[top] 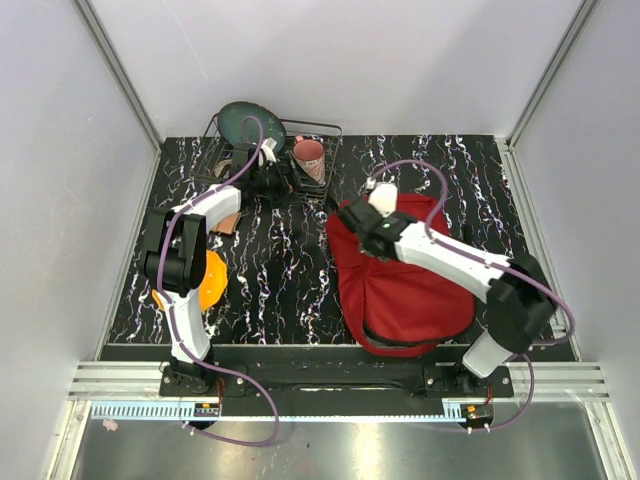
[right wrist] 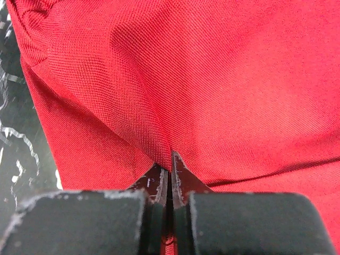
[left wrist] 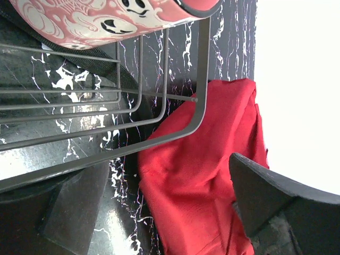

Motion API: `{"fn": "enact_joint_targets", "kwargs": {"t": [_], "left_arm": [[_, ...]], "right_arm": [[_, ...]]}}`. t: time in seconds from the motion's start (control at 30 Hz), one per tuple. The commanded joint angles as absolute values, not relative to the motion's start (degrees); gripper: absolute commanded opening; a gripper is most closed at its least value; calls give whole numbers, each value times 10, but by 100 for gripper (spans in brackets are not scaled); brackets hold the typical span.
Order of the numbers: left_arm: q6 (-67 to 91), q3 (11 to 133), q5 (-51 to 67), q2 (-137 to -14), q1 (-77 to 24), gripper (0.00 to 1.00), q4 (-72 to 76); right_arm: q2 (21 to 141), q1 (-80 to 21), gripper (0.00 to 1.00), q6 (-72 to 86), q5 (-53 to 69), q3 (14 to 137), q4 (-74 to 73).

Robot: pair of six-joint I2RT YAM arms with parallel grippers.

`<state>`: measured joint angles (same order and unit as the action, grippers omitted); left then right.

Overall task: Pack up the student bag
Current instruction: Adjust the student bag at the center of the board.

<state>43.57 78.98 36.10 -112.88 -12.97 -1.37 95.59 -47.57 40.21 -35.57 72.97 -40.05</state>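
The dark-red student bag (top: 405,275) lies flat on the right half of the black marbled table. My right gripper (top: 350,215) is at the bag's far left corner. In the right wrist view its jaws (right wrist: 170,172) are shut on a raised fold of the red fabric (right wrist: 202,79). My left gripper (top: 268,180) is at the wire rack at the back of the table. In the left wrist view it (left wrist: 170,212) is open and empty, its fingers (left wrist: 276,196) wide apart. The bag (left wrist: 202,175) shows beyond them.
A dark wire rack (top: 325,130) at the back holds a pink patterned cup (top: 309,155) and a dark green plate (top: 238,122); rack wires (left wrist: 159,125) and cup (left wrist: 106,16) fill the left wrist view. An orange object (top: 212,280) lies by the left arm. Grey walls enclose the table.
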Motion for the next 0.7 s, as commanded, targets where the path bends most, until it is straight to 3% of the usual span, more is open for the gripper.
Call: {"fn": "enact_joint_targets", "kwargs": {"t": [0.0, 0.57, 0.63, 0.67], "left_arm": [[439, 781, 370, -1134, -119, 98, 47], [454, 769, 385, -1127, -111, 98, 70], [454, 770, 389, -1124, -111, 98, 69], [454, 767, 391, -1124, -110, 98, 69]], "right_arm": [[862, -404, 0, 373, -406, 680, -389], [779, -295, 0, 306, -356, 651, -388], [783, -294, 22, 288, -320, 676, -404], [780, -294, 30, 273, -246, 683, -404]]}}
